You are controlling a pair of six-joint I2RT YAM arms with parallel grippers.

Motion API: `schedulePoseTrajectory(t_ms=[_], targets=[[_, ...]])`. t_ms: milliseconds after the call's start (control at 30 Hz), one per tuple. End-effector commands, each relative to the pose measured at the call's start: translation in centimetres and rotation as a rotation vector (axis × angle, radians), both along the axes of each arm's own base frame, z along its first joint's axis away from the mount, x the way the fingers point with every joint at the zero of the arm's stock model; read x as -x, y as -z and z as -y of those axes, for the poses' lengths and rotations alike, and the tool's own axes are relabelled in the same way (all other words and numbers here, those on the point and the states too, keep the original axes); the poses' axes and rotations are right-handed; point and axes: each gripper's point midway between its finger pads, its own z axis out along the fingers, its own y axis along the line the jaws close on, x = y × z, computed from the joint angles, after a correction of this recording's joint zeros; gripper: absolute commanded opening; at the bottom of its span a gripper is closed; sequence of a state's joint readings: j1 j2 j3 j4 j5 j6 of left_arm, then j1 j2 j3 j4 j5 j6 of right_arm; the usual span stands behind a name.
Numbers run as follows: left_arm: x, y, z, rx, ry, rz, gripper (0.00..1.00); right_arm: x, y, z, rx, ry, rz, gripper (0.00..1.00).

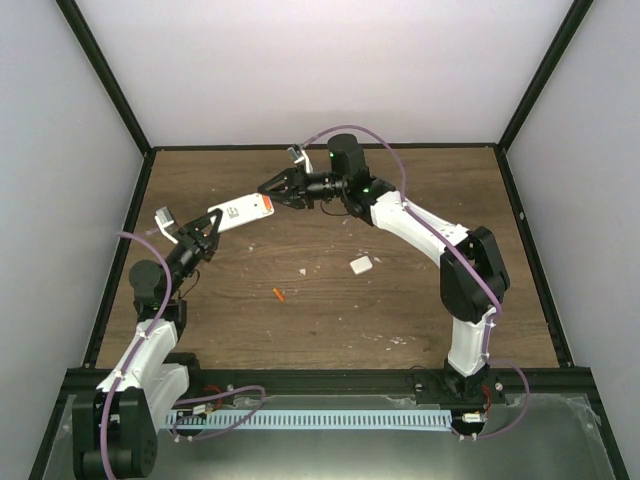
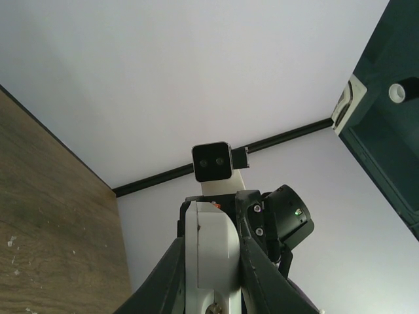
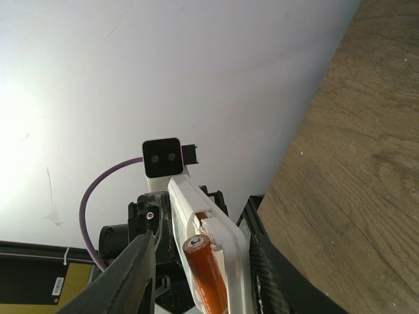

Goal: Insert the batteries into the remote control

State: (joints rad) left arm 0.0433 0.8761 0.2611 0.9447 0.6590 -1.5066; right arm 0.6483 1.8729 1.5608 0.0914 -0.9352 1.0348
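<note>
My left gripper point(image 1: 205, 228) is shut on one end of the white remote control point(image 1: 240, 212) and holds it above the table, pointing right. In the left wrist view the remote point(image 2: 213, 255) sits clamped between both fingers. My right gripper point(image 1: 272, 190) is open around the remote's other end. In the right wrist view one orange battery point(image 3: 208, 275) lies in the remote's open compartment point(image 3: 229, 229), between my spread jaws point(image 3: 203, 239). The left jaw stands apart from the remote and the right jaw is close against its edge. The second battery point(image 1: 279, 294) lies on the table.
A small loose white cover piece point(image 1: 361, 264) lies on the wooden table right of centre. Pale crumbs point(image 1: 303, 270) are scattered near the middle. Black frame posts and white walls bound the table point(image 1: 450, 200).
</note>
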Motion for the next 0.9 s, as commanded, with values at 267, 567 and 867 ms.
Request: schedulePoseTrajectory(t_ms=[267, 567, 867], targets=[[0.5, 0.1, 0.4, -0.087, -0.003, 0.07, 0.0, 0.6, -2.5, -0.5, -0.059, -0.04, 0.021, 0.29], [0.6, 1.1, 0.4, -0.114, -0.011, 0.068, 0.0, 0.6, -2.5, -0.6, -0.063, -0.046, 0.012, 0.27], [0.4, 1.7, 0.1, -0.095, -0.026, 0.045, 0.0, 0.9, -2.0, -0.5, -0.057, -0.058, 0.025, 0.18]])
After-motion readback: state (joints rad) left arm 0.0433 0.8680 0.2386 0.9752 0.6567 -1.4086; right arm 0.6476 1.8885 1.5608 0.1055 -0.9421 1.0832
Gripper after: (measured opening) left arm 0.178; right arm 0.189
